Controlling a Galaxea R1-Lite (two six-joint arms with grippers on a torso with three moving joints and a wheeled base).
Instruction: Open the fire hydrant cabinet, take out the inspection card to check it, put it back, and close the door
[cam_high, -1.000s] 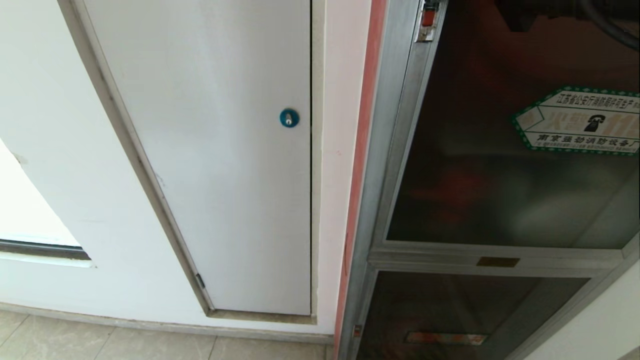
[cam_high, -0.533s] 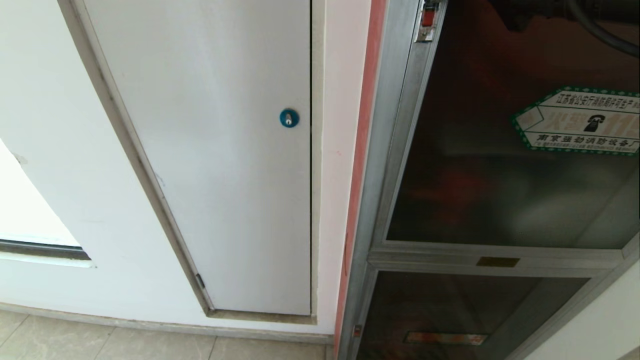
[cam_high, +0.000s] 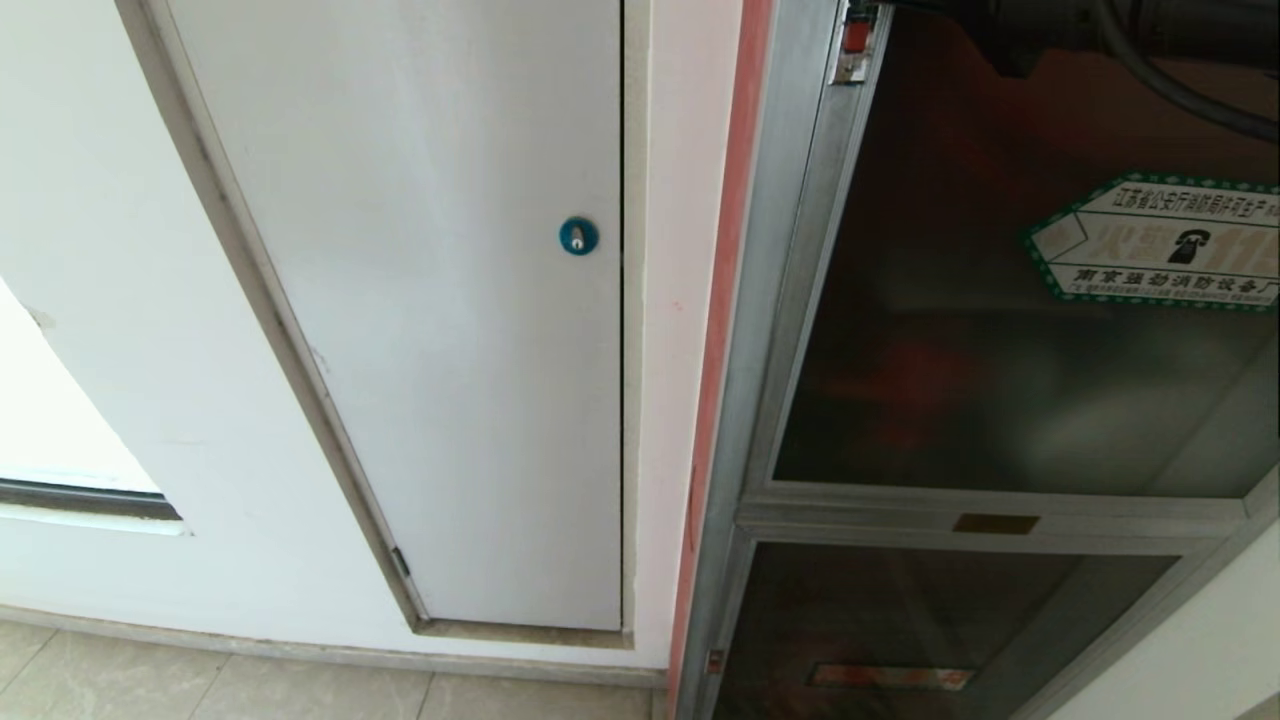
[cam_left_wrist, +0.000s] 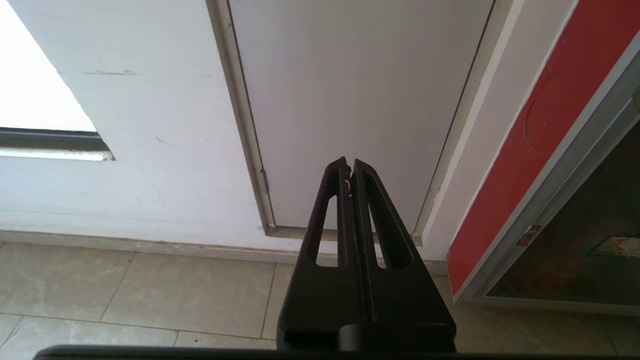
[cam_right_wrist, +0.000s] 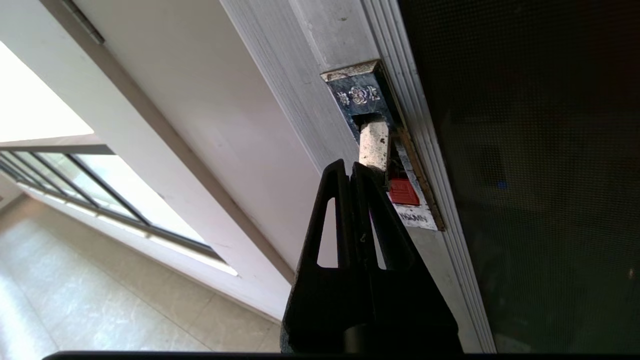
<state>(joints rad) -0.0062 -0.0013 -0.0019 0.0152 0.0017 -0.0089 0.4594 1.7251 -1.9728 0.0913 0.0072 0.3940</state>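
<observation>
The fire hydrant cabinet (cam_high: 770, 300) stands at the right in its silver frame. Its door (cam_high: 1000, 330) is a dark tinted glass panel with a green-edged hexagonal sticker (cam_high: 1160, 240), and it lies flush in the frame. A latch (cam_high: 853, 40) with a red button sits at the door's upper left edge. My right arm (cam_high: 1050, 25) reaches in along the top of the head view. In the right wrist view my right gripper (cam_right_wrist: 350, 167) is shut and empty, its tips right at the pale latch lever (cam_right_wrist: 374, 142) above the red button (cam_right_wrist: 404, 192). The inspection card is hidden.
A plain white panel door (cam_high: 450, 300) with a round blue lock (cam_high: 578, 236) fills the wall left of the cabinet. A smaller dark glass panel (cam_high: 900, 620) sits below the door. My left gripper (cam_left_wrist: 349, 165) hangs shut over the tiled floor (cam_left_wrist: 125, 285).
My right arm has slid left along the top of the head view, toward the latch. The door and everything else stay as they were.
</observation>
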